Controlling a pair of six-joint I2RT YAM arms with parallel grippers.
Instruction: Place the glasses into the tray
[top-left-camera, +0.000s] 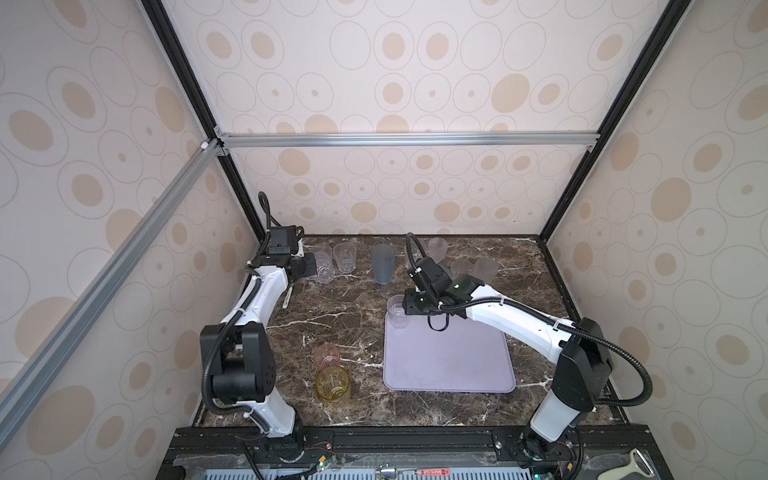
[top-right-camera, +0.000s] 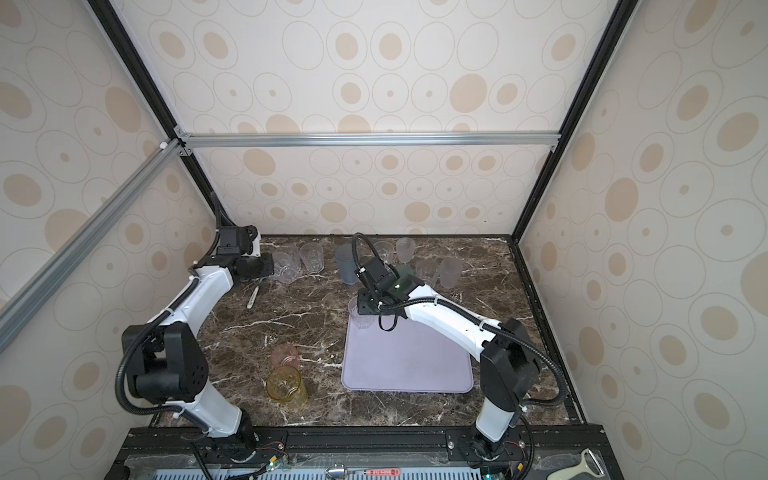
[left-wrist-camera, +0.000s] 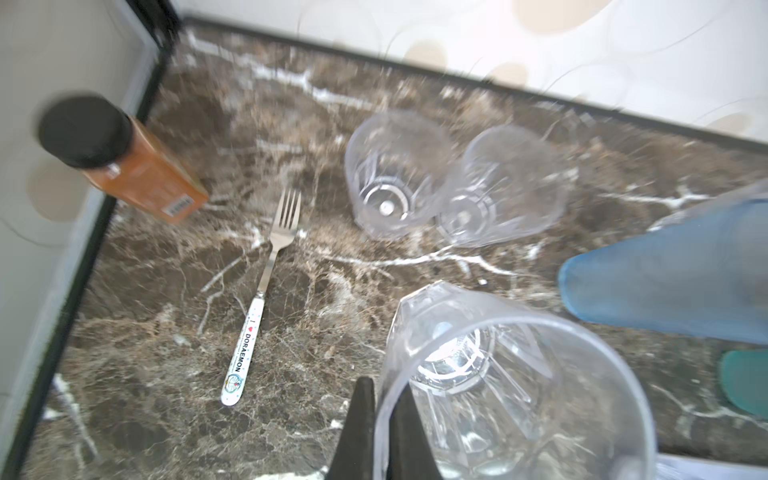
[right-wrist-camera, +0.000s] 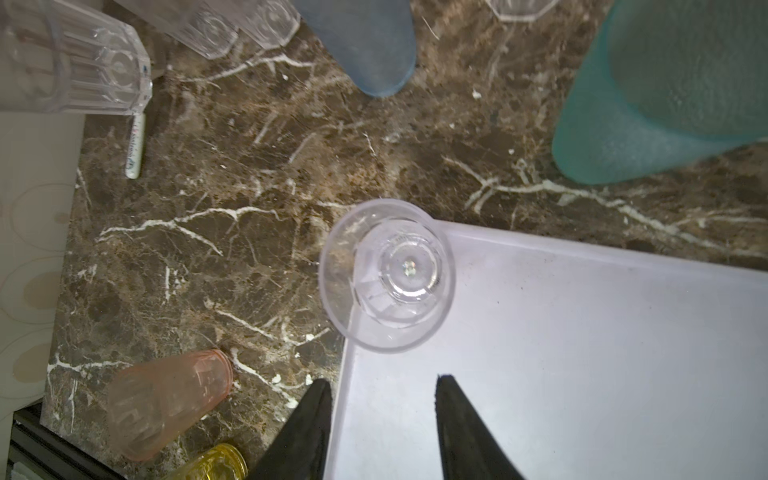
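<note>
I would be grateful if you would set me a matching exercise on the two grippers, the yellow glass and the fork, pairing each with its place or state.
Things:
1. left gripper
2. right gripper
3. yellow glass
4. fork

Places or states:
A. open over a corner of the tray
B. lying flat on the table
C. shut on the rim of a clear glass
D. next to the pink glass

Pairs: 1-C, 2-A, 3-D, 4-B
</note>
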